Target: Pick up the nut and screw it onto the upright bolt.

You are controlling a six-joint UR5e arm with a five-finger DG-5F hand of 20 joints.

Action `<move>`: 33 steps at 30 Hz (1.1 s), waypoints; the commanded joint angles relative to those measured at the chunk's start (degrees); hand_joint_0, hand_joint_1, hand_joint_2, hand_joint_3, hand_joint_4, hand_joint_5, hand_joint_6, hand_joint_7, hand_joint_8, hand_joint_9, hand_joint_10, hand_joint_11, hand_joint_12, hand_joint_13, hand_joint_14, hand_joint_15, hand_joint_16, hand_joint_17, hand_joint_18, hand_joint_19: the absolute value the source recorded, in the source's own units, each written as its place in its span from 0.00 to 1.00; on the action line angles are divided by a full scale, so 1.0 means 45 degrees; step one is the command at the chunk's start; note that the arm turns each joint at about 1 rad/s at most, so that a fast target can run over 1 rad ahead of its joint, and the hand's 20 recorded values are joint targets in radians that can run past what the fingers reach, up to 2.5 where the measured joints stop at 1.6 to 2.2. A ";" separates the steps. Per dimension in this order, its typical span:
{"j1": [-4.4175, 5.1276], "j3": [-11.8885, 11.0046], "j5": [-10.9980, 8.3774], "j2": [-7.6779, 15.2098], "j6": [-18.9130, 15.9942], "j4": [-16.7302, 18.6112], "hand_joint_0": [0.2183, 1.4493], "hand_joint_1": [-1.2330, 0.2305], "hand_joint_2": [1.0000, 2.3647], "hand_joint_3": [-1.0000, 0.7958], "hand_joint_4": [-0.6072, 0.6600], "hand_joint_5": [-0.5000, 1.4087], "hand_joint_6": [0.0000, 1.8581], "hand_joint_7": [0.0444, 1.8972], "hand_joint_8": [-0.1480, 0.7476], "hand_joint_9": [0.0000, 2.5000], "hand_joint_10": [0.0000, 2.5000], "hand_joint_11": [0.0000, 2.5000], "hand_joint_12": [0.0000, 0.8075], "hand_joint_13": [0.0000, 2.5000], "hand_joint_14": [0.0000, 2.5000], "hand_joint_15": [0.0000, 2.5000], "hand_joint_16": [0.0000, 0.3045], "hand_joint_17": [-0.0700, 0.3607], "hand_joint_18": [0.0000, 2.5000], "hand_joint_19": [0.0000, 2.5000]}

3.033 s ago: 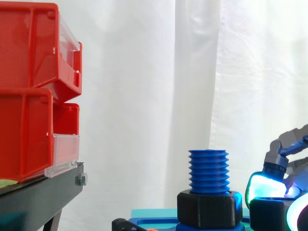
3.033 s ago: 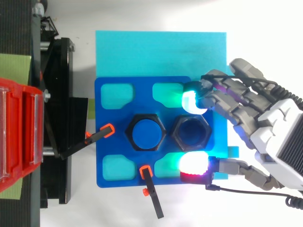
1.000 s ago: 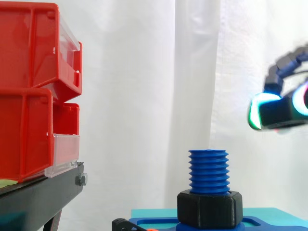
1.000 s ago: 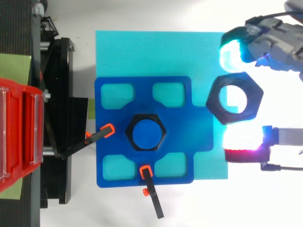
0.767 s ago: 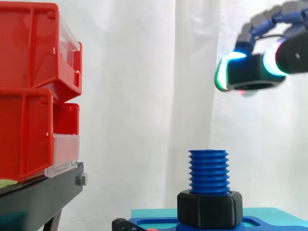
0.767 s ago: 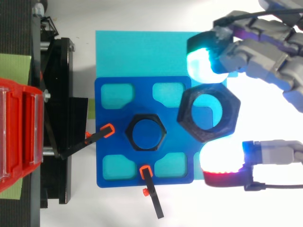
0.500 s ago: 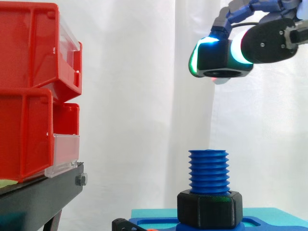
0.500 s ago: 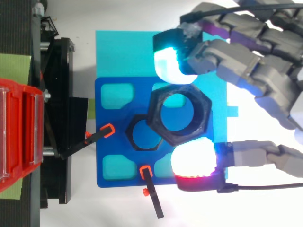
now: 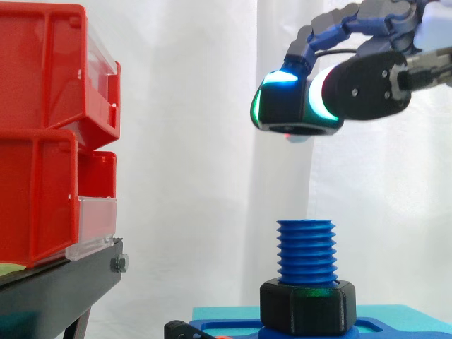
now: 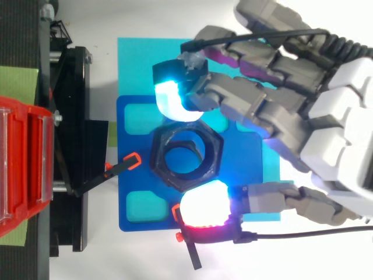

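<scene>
A black hexagonal nut [image 10: 186, 157] is pinched between a cyan-glowing fingertip [image 10: 172, 102] and a red-and-white glowing thumb pad [image 10: 204, 205] of my hand [image 10: 326, 146]. In the side view the hand [image 9: 367, 83] hovers well above the blue upright bolt [image 9: 306, 252], slightly to its left, with clear air between them. The bolt's threaded shaft rises from a black hexagonal base [image 9: 307, 306] on a blue fixture plate [image 10: 131, 175]. From above, the held nut sits almost directly over the bolt, whose top shows through the nut's hole.
Red bins [image 9: 49, 134] stack on a black stand [image 9: 60, 282] at the left. The blue fixture lies on a cyan mat [image 10: 175, 64], held by orange-tipped black clamps [image 10: 185, 233]. A white curtain hangs behind.
The hand lifted the nut from the fixture's right side, then carried it left and slightly down until it hangs over the bolt.
</scene>
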State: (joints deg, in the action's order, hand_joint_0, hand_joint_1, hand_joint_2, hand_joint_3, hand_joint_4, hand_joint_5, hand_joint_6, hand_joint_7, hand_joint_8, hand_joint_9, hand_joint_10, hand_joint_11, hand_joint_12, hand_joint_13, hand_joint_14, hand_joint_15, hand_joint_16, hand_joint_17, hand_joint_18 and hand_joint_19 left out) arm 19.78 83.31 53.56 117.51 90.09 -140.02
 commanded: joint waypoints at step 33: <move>-0.0040 -0.0018 0.0110 0.0274 -0.2111 -0.1503 0.30 0.42 0.00 0.30 0.65 0.18 0.46 0.54 0.52 0.29 0.00 0.03 0.41 0.23 0.00 0.00 0.12 0.36 0.15 0.00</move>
State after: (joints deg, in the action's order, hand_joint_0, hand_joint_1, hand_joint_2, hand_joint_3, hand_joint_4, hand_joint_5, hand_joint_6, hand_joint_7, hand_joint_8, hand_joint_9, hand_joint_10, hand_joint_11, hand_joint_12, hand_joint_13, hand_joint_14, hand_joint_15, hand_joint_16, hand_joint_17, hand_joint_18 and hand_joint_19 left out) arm 19.71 83.23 54.00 118.76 81.60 -146.38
